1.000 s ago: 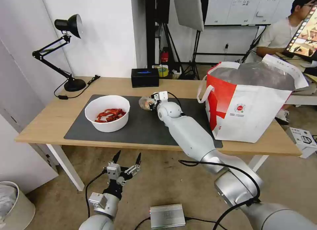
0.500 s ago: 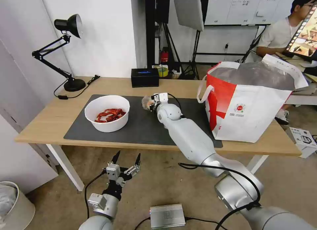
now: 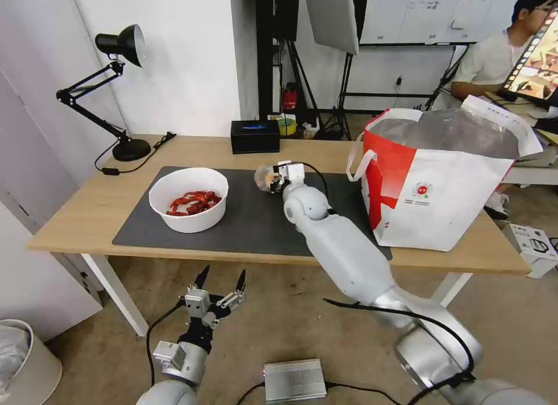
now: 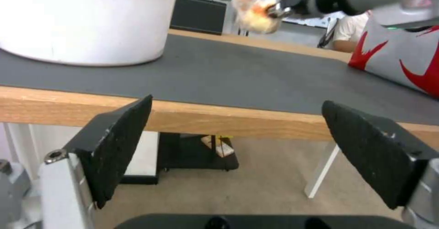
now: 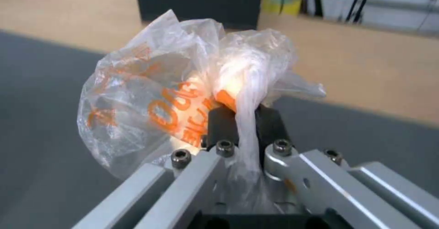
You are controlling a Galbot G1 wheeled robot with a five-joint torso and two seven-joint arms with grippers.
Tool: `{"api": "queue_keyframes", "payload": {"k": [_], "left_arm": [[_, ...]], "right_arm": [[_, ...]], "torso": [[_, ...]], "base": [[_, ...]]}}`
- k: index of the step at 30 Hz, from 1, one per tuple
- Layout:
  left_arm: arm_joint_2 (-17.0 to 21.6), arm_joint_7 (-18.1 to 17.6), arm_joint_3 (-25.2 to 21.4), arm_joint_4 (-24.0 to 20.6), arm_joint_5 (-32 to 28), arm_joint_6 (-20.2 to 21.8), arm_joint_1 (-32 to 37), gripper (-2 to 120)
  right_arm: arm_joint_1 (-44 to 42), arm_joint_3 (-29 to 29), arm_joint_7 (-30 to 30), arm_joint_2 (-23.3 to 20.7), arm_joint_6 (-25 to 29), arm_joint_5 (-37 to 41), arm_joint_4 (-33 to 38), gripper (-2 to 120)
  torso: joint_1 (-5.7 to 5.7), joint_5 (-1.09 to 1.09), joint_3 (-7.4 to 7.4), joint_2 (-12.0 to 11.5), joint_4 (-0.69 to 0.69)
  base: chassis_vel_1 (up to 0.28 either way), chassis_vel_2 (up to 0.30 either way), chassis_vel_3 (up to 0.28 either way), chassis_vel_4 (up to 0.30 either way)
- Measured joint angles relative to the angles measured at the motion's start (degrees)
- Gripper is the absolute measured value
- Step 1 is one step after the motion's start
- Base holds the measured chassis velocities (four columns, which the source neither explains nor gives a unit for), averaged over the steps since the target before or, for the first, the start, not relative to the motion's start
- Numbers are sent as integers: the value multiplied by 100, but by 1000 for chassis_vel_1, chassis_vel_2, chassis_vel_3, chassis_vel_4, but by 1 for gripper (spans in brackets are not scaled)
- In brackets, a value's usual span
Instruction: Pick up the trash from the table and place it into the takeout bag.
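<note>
small clear bag (image 5: 160,95) (orange print) hangs pinched above the mat; white bowl (image 3: 189,199) of red shells sits left; takeout bag (image 3: 436,178) stands open right

The small clear bag (image 5: 155,98) has orange letters on it, but they are too crumpled to read. The takeout bag (image 3: 442,190) has a small round logo (image 3: 422,190) with tiny words under it, too small to read.

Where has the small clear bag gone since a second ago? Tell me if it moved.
Yes. The small clear bag, pinched in the right tool, moved right and slightly up, toward the takeout bag.
</note>
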Motion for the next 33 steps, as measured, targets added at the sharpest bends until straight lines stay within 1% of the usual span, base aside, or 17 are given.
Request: {"api": "queue_keyframes", "payload": {"k": [1, 2, 4, 5, 7, 8, 11, 14, 15, 18, 19, 22, 24, 25, 31, 32, 33], "left_arm": [[0, 0, 0, 0, 0, 0, 0, 100], [3, -1, 21, 21, -1, 0, -20, 100], [-16, -2, 54, 45, 1, 0, -57, 100], [-16, -2, 54, 45, 1, 0, -57, 100], [-32, -4, 83, 56, 13, 0, -70, 100], [-43, -5, 102, 61, 37, 1, -71, 100], [-47, -5, 107, 61, 48, 1, -63, 100], [-46, -2, 94, 60, 58, 1, -41, 100], [-46, -2, 94, 60, 58, 1, -41, 100], [-66, 4, 98, 65, 86, -3, -15, 100], [-66, 4, 98, 65, 86, -3, -15, 100], [-85, 6, 108, 79, 125, -13, 1, 100], [-97, 12, 115, 92, 152, -22, 8, 100], [-100, 14, 122, 105, 164, -26, 11, 100], [-101, 16, 147, 131, 190, -27, 7, 100], [-125, 17, 169, 159, 216, -31, 2, 100], [-125, 17, 169, 159, 216, -31, 2, 100]], "right_arm": [[0, 0, 0, 0, 0, 0, 0, 1], [-120, -31, -14, -236, 241, -73, 298, 1], [-242, -90, -111, -495, 585, -238, 613, 1], [-242, -90, -111, -495, 585, -238, 613, 1], [-312, -110, -177, -633, 819, -411, 791, 1], [-373, -122, -181, -748, 1044, -552, 998, 1], [-419, -123, -137, -828, 1175, -641, 1171, 1], [-525, -116, -72, -1089, 1365, -752, 1620, 1], [-525, -116, -72, -1089, 1365, -752, 1620, 1], [-671, 7, -46, -1378, 1620, -1059, 2055, 1], [-671, 7, -46, -1378, 1620, -1059, 2055, 1], [-819, 169, -51, -1545, 1804, -1191, 2333, 1], [-1007, 385, -59, -1699, 1966, -1246, 2636, 1], [-1219, 612, -75, -1843, 2112, -1291, 2915, 1], [-1528, 1021, -166, -2029, 2375, -1339, 3306, 1], [-1836, 1428, -280, -2177, 2578, -1329, 3629, 1], [-1836, 1428, -280, -2177, 2578, -1329, 3629, 1]], "torso": [[0, 0, 0, 0, 0], [0, 0, 0, 0, 0], [0, 0, 0, 0, 0], [0, 0, 0, 0, 0], [0, 0, 0, 0, 0], [0, 0, -1, 0, 0], [0, 0, 0, 0, 1], [-1, 0, -1, 0, 1], [-1, 0, -1, 0, 1], [0, 0, -1, 0, 1], [0, 0, -1, 0, 1], [0, 0, -1, 0, 1], [0, 0, -1, 0, 1], [0, 1, -1, 0, 0], [0, -1, -1, 0, 0], [0, 0, -1, 0, 0], [0, 0, -1, 0, 0]], "base": [[0, 0, 0, 0], [0, 0, 0, 0], [0, 0, 0, 0], [0, 0, 0, 0], [0, 0, 0, 0], [0, 0, 0, 0], [0, 0, 0, 0], [0, 0, 0, 0], [0, 0, 0, 0], [0, 0, 0, 0], [0, 0, 0, 0], [0, 0, 0, 0], [0, 0, 0, 0], [0, 0, 0, 0], [0, 0, 0, 0], [0, 0, 0, 0], [0, 0, 0, 0]]}}
